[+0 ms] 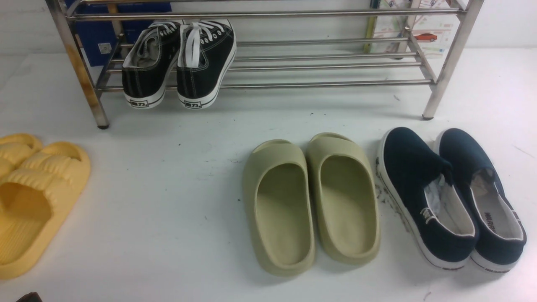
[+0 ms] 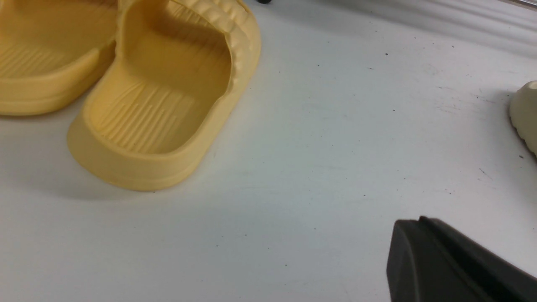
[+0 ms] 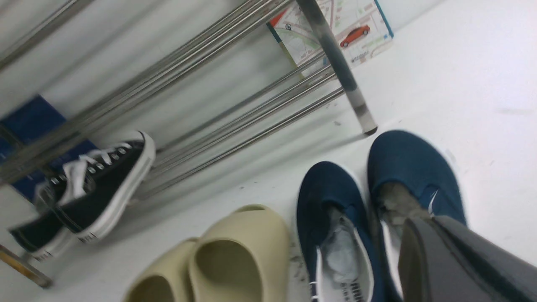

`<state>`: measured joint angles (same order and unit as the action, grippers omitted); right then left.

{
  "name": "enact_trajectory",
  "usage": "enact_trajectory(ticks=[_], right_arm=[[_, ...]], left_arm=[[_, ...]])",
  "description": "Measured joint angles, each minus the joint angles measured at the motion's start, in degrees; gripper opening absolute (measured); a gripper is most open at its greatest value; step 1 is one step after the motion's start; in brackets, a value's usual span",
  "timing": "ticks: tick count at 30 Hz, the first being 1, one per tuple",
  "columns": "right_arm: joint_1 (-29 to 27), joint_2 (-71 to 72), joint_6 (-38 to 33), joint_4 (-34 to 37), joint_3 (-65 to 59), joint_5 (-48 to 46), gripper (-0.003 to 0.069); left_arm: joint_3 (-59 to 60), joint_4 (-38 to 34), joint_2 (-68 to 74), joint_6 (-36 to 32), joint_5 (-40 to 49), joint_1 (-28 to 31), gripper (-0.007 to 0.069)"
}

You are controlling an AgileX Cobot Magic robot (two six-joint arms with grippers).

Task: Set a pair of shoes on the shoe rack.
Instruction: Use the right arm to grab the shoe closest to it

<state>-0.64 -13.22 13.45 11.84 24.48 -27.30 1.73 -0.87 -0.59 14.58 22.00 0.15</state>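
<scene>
"WARR" is legible on the insole of one navy slip-on shoe [image 1: 488, 197], partly hidden.

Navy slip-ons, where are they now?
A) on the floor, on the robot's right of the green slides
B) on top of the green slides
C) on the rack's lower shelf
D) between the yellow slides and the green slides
A: the navy slip-ons lie side by side on the floor, to the right of the green slides, in front of the rack.
</scene>
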Motion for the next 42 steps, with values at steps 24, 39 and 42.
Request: enact_trajectory(ticks=[24,39,42], right_arm=[[22.2,-64.8,-12.0,-15.8,44.7,-39.8,0.0024],[22.8,-86.4,-11.4,-11.5,47.4,-38.2,0.0492],[22.9,-89.0,-11.1,-10.4,47.5,-37.8,0.0498]], left_arm=[[0.0,0.0,0.0,0.0,0.0,0.0,0.0001],[0.0,0.0,0.0,0.0,0.0,0.0,0.0012],[0.0,0.0,0.0,0.0,0.0,0.0,0.0017]])
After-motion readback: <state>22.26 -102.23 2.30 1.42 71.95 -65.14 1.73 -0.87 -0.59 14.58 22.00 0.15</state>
